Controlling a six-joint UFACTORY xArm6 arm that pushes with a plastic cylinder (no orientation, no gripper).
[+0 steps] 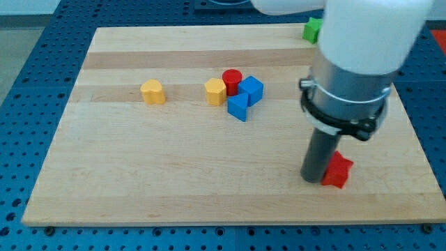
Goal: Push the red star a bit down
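step: red star-shaped block point(338, 170) being pushed down the wooden counter point(174, 188).
end effector: my tip point(313, 179), a gripless rod holding nothing, touching the star's left.
next: tip wanted above the star.

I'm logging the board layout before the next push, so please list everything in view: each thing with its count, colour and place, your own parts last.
wooden board: one, light wood, fills most of the view
blue pegboard surface: one, blue, around the board
yellow heart-like block: one, yellow, left of centre
yellow block: one, yellow, centre cluster's left
red cylinder: one, red, cluster's top
blue blocks: two, blue, cluster's right and bottom
green block: one, green, top edge, partly hidden
red star: one, red, lower right
my tip: one dark rod, against the red star's left
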